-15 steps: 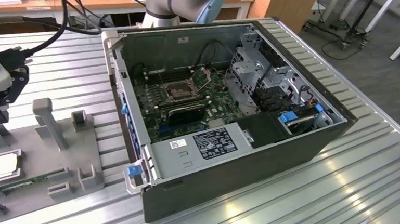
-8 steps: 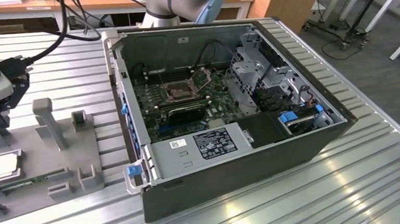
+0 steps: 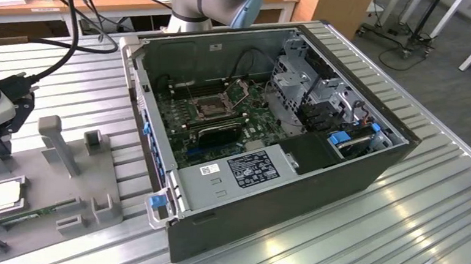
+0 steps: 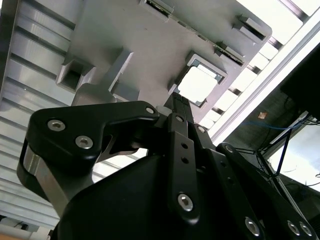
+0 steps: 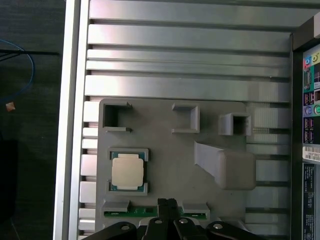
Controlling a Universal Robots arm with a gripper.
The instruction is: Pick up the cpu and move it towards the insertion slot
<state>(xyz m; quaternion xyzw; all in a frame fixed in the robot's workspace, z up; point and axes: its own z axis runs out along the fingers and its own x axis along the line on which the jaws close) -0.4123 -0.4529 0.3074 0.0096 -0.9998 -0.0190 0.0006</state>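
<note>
Exterior view: the gripper (image 3: 1, 151) is cut off by the exterior view's left edge. Its fingers are pressed together with nothing between them, and their tips stand over the grey fixture plate (image 3: 52, 185). The cpu (image 3: 2, 196) lies flat in its recess on that plate, just beside the tips and not touched. The insertion slot (image 3: 212, 109) sits on the board inside the open computer case (image 3: 298, 185), well apart toward the exterior view's right. A tall post (image 3: 55, 139) and the case wall stand between the two. Second wrist view: the gripper (image 4: 175, 100) body hides much of the plate, and the cpu (image 4: 197, 82) shows as an overexposed pale square beyond the fingertips. First wrist view: the gripper (image 5: 167, 202) is cropped to its tips, closed, above the memory stick (image 5: 150, 214), which it partly covers. The cpu (image 5: 127, 171) rests between two brackets with bare plate around it, and the post (image 5: 227, 167) is apart from it.
</note>
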